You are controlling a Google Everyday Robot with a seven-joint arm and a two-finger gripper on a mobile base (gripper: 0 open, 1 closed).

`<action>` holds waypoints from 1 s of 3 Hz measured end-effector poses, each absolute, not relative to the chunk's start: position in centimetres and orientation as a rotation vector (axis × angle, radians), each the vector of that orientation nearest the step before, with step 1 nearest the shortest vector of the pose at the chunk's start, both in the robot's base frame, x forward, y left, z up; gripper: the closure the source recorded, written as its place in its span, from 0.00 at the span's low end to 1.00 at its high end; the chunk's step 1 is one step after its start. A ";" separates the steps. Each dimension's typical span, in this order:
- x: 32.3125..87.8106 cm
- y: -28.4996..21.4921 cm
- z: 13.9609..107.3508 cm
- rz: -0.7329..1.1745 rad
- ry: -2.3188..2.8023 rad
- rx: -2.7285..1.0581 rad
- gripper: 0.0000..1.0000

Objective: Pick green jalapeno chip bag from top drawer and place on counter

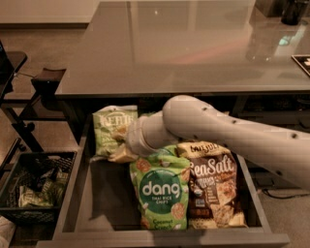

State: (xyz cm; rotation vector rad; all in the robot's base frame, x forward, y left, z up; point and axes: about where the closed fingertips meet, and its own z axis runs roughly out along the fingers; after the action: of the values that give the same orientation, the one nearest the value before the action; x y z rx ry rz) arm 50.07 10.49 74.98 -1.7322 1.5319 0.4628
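Observation:
The green jalapeno chip bag (pixel 112 130), dull green with pale "Kettle" lettering, stands at the back left of the open top drawer (pixel 72 193). My white arm reaches in from the right. Its wrist ends right against the bag's right side, and my gripper (pixel 127 147) is there, mostly hidden by the wrist and the bag. The glossy grey counter (pixel 184 48) lies just above and behind the drawer.
A brighter green "dang" bag (pixel 160 191) and a brown "Sea Salt" bag (pixel 213 186) lie in the drawer in front of my arm. A black wire basket (pixel 34 191) with green packets stands on the floor at the left. Dark objects sit at the counter's far right (pixel 290 9).

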 end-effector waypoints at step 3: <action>46.5 3.1 83.0 0.336 1.503 -1.853 1.00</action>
State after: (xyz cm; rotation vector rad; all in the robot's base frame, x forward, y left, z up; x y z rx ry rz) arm 46.55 3.07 83.03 -1.8525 1.5035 0.3360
